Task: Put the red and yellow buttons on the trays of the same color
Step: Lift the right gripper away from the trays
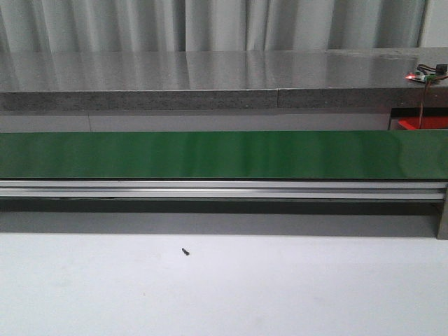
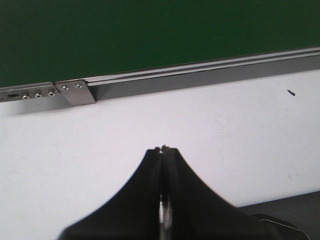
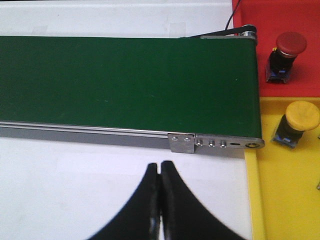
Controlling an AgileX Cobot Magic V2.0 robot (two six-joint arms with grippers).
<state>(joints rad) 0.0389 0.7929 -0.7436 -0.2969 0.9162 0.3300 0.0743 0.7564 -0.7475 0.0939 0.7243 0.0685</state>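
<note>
In the right wrist view a red button stands on the red tray, and a yellow button stands on the yellow tray, both past the end of the green conveyor belt. My right gripper is shut and empty over the white table, short of the belt's rail. In the left wrist view my left gripper is shut and empty above the white table, short of the belt. Neither gripper shows in the front view, where a sliver of the red tray is visible.
The belt spans the front view, with an aluminium rail along its near side. A small dark screw lies on the white table, seen too as a screw by the left wrist. A small lit circuit board sits at the far right.
</note>
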